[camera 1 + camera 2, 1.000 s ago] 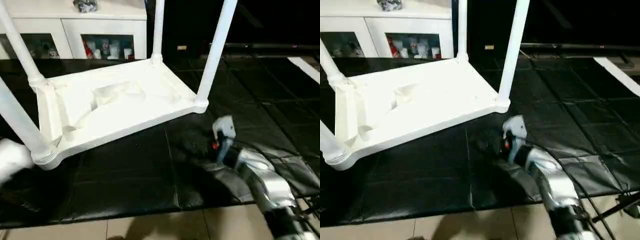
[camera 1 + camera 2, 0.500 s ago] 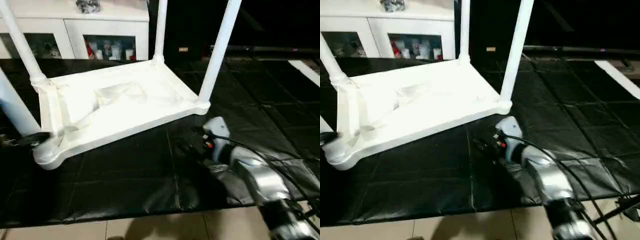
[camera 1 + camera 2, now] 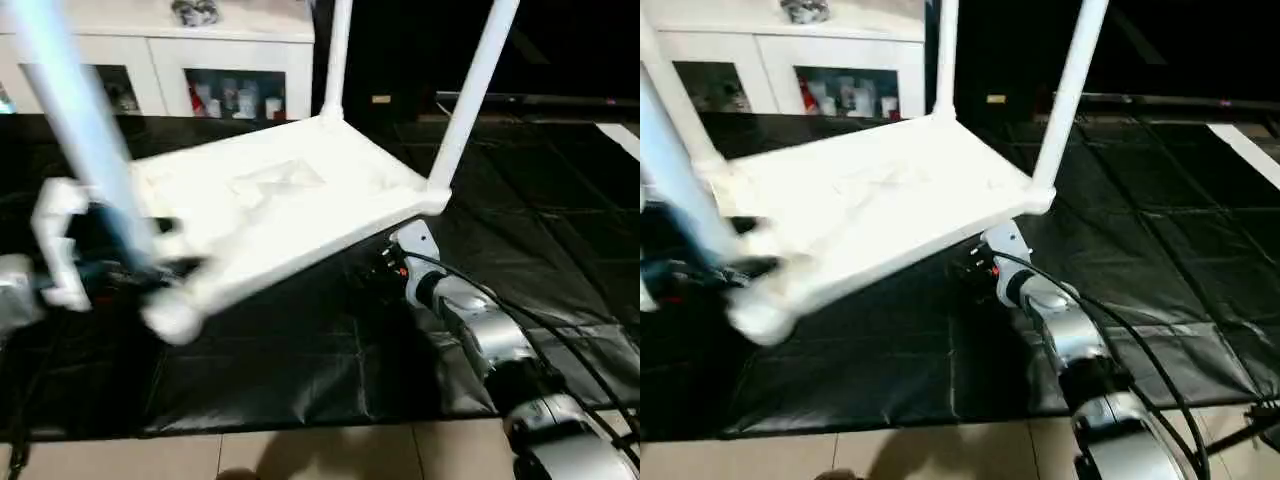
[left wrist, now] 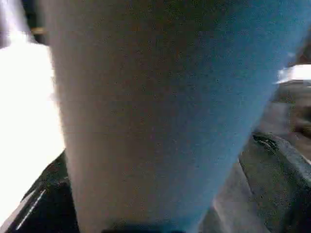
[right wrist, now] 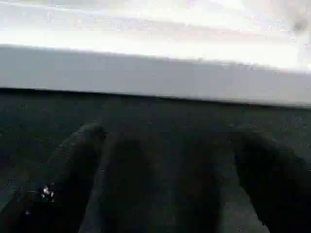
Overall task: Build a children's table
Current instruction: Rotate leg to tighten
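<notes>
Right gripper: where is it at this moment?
In the left eye view the right gripper sits low on the right, just short of the near edge of the upturned tabletop, close to its right corner, just above the black floor mat. Its fingers are spread apart.

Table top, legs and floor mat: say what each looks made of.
Table top: white moulded plastic by the look, smooth, faint sheen, shaped recesses.
Legs: same white plastic, it seems, smooth tapered tubes.
Floor mat: black, likely vinyl or foam, glossy, with panel seams.
</notes>
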Available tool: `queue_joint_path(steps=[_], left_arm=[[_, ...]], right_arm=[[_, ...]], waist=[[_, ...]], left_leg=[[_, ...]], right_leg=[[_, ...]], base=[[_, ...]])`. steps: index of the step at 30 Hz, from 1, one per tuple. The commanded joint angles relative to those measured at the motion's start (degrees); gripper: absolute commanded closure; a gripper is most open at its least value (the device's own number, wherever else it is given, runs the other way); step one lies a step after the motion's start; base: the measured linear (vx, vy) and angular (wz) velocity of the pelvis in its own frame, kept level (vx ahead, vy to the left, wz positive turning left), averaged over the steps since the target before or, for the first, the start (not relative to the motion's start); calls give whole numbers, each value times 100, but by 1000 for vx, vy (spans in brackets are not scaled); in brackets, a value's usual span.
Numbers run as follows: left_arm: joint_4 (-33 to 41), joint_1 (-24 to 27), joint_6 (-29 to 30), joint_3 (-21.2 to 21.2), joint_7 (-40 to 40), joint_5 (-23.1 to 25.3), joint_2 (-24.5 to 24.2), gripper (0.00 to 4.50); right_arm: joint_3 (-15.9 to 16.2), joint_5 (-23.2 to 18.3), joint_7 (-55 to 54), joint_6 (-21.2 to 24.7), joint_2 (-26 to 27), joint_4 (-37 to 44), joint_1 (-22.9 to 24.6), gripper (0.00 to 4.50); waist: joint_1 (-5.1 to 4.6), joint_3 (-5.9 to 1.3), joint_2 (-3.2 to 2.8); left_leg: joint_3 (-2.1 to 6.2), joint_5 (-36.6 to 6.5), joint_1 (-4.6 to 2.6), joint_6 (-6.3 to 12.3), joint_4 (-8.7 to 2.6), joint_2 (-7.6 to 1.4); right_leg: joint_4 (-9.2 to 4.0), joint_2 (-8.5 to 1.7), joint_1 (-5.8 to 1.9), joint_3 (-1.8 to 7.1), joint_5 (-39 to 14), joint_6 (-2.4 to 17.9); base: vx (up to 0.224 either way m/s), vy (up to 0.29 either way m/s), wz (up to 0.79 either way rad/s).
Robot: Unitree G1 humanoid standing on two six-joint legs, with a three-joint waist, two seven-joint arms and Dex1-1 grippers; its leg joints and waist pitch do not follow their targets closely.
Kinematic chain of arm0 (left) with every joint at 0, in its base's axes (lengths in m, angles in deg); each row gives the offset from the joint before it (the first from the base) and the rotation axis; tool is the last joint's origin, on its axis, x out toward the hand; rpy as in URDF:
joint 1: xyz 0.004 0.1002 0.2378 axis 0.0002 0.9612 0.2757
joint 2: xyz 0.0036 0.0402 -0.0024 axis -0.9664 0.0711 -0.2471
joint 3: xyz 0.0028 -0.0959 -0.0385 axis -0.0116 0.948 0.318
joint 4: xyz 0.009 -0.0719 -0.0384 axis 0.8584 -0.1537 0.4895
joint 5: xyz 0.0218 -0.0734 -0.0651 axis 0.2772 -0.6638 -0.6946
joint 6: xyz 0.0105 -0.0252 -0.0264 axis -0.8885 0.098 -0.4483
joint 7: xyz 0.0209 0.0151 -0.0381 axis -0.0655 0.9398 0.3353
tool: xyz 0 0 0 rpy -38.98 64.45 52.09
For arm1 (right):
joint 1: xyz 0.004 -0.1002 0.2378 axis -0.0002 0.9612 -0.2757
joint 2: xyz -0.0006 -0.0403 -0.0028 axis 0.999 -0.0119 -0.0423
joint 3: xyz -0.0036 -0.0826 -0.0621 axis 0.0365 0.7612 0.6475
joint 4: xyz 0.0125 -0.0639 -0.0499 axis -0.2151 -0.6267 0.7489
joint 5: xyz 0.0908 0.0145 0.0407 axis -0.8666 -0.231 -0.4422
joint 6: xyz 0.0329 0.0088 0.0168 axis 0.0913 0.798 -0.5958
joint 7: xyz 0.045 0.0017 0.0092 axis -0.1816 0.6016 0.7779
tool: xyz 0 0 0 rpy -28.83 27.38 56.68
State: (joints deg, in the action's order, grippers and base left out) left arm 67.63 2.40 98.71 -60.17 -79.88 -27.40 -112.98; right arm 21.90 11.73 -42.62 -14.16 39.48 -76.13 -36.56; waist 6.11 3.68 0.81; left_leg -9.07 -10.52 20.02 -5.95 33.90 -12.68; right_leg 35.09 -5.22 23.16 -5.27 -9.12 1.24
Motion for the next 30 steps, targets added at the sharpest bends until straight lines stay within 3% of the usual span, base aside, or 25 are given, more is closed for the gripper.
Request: queue_joint_path(steps=[1, 4, 5, 7, 9, 10, 12, 13, 16, 18, 23, 25, 28, 30], left_arm=[[474, 65, 212, -381, -222, -330, -6, 3], [896, 56, 382, -769, -185, -651, 103, 3], [1052, 18, 512, -880, -128, -738, 208, 3], [1174, -73, 646, -1011, 14, -805, 419, 3], [1179, -266, 759, -1213, 271, -786, 814, 3], [1153, -341, 760, -1342, 289, -750, 933, 3], [1138, -398, 779, -1437, 310, -741, 1022, 3], [1147, -513, 823, -1614, 396, -840, 1194, 3], [1039, -701, 807, -1799, 661, -896, 1533, 3], [833, -849, 693, -1946, 808, -731, 1808, 3], [338, -1196, 380, -2304, 1102, -256, 2418, 3], [251, -1259, 324, -2340, 1156, -203, 2512, 3], [-253, -1581, -100, -2429, 1483, 72, 2921, 3], [-434, -1684, -273, -2447, 1598, 190, 3016, 3]], right_arm=[[-73, 85, -117, -136, 75, -255, -203, 0], [-111, 107, -148, -283, 230, -591, -431, 0], [-93, 121, -131, -348, 276, -678, -490, 0], [-68, 133, -94, -435, 338, -775, -559, 0], [-40, 126, -7, -548, 438, -875, -640, 0], [-14, 128, 38, -564, 479, -881, -654, 0], [9, 140, 84, -619, 517, -938, -682, 0], [39, 184, 173, -743, 599, -1061, -735, 0], [57, 248, 240, -851, 676, -1175, -771, 0], [72, 260, 336, -905, 735, -1214, -775, 0], [155, 231, 711, -981, 913, -1280, -765, 0], [171, 234, 748, -987, 942, -1293, -764, 0], [77, 217, 756, -1028, 1072, -1467, -823, 0], [30, 215, 698, -1042, 1101, -1538, -852, 0]], waist=[[-37, -388, -119], [-77, -400, -126], [-92, -404, -89], [-125, -391, -104], [-137, -392, -55], [-138, -386, -79], [-166, -379, -57], [-189, -386, -89], [-250, -384, -58], [-264, -384, -77], [-307, -396, -57], [-313, -408, -50], [-342, -398, -64], [-333, -407, -59]], left_leg=[[-48, -1923, -35, -265, -469, -9], [-60, -1660, -5, -241, -458, -2], [-66, -1614, 3, -237, -458, -6], [-74, -1622, 3, -252, -452, -4], [-84, -1619, 7, -247, -449, -1], [-89, -1628, 2, -248, -443, 2], [-78, -1659, 47, -241, -455, 10], [-75, -1705, 28, -245, -445, 5], [-83, -1700, 25, -224, -427, 6], [-86, -1681, 23, -201, -417, 12], [-91, -1584, 35, -105, -409, 3], [-80, -1533, 55, -90, -413, 7], [-93, -1592, 25, -32, -396, 11], [-73, -1610, 41, -43, -409, 3]], right_leg=[[-361, -247, -237, 273, -1762, 1124], [-320, -220, -258, 275, -1462, 1151], [-311, -216, -267, 276, -1397, 1161], [-322, -216, -274, 277, -1464, 1128], [-339, -215, -285, 278, -1568, 1085], [-347, -215, -277, 285, -1649, 1053], [-361, -222, -308, 281, -1828, 954], [-376, -234, -293, 283, -1944, 912], [-388, -222, -287, 281, -1945, 954], [-391, -211, -283, 278, -1926, 972], [-402, -201, -294, 277, -1753, 1025], [-387, -217, -328, 271, -1702, 1056], [-432, -205, -285, 269, -1803, 1078], [-420, -218, -315, 258, -1830, 1063]], base=[[0, 0, 0], [0, 0, 0], [0, 0, 0], [0, 0, 0], [0, 0, 0], [0, 0, 0], [0, 0, 0], [0, 0, 0], [0, 0, 0], [0, 0, 0], [0, 0, 0], [0, 0, 0], [0, 0, 0], [0, 0, 0]])
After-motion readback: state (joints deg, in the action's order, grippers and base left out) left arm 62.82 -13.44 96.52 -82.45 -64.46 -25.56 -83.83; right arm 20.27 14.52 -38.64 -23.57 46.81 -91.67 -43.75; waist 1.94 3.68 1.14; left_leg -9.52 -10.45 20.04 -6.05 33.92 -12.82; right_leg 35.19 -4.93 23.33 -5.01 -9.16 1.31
